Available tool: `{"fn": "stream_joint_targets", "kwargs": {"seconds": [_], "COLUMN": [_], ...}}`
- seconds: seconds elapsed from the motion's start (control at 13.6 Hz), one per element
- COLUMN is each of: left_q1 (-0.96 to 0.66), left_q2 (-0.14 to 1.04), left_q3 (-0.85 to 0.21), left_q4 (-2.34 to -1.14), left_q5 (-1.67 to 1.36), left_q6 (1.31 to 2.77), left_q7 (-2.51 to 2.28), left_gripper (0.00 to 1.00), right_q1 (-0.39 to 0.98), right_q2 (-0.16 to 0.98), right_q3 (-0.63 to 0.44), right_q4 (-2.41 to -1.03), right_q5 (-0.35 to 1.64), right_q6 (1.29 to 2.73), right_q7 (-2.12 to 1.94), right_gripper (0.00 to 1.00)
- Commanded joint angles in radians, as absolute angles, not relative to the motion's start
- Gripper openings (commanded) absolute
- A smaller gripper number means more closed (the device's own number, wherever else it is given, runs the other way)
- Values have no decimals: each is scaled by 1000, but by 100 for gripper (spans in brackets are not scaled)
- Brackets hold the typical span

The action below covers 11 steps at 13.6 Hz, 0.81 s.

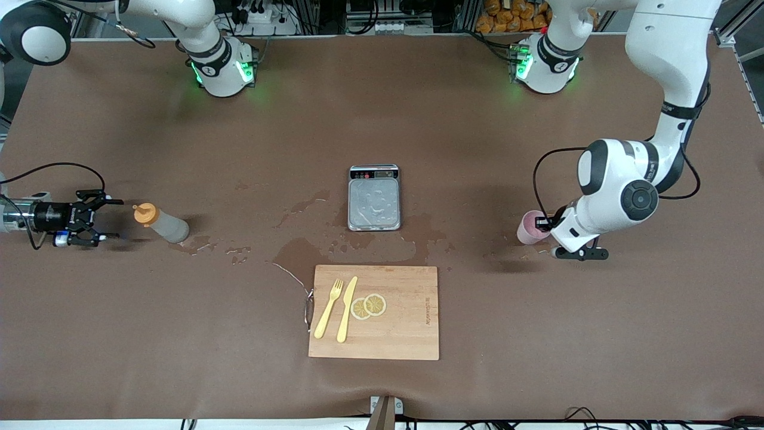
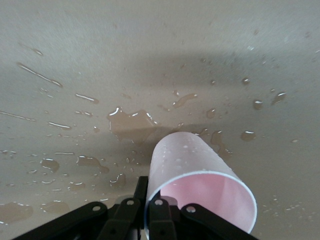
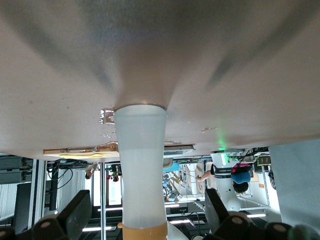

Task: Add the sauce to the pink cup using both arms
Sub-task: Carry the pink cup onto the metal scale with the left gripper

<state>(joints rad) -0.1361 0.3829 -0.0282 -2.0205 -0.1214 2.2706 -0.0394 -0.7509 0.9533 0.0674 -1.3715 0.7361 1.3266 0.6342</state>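
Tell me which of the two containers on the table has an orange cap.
The sauce bottle at the right arm's end, standing before the open right gripper. The pink cup, at the left gripper, is capless.

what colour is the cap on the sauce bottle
Orange; the cap of the bottle shows best in the front view.

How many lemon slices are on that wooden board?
2. Both lemon slices lie side by side on the wooden board, touching or slightly overlapping, beside the yellow knife: one next to the knife, the other just past it. None seem hidden.
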Motion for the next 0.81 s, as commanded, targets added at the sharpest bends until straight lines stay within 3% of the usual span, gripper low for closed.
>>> {"fn": "stream_joint_targets", "kwargs": {"seconds": [0.0, 0.29, 0.74], "left_q1": [-137, -137, -173], "left_q2": [325, 308, 340], "left_q3": [-31, -133, -323], "left_q4": [-2000, -1938, -1830], "left_q5": [-100, -101, -101], "left_q6": [2192, 2100, 2072], "left_q7": [-63, -298, -739], "left_gripper": [0, 0, 0], "right_q1": [-753, -741, -692], "right_q2": [977, 979, 979], "right_q3": [71, 69, 69], "right_q4": [-1370, -1393, -1451], "right_q5": [768, 788, 822], "right_q6": [1318, 1339, 1382], "right_q7": [615, 609, 574], "right_gripper": [100, 100, 100]}}
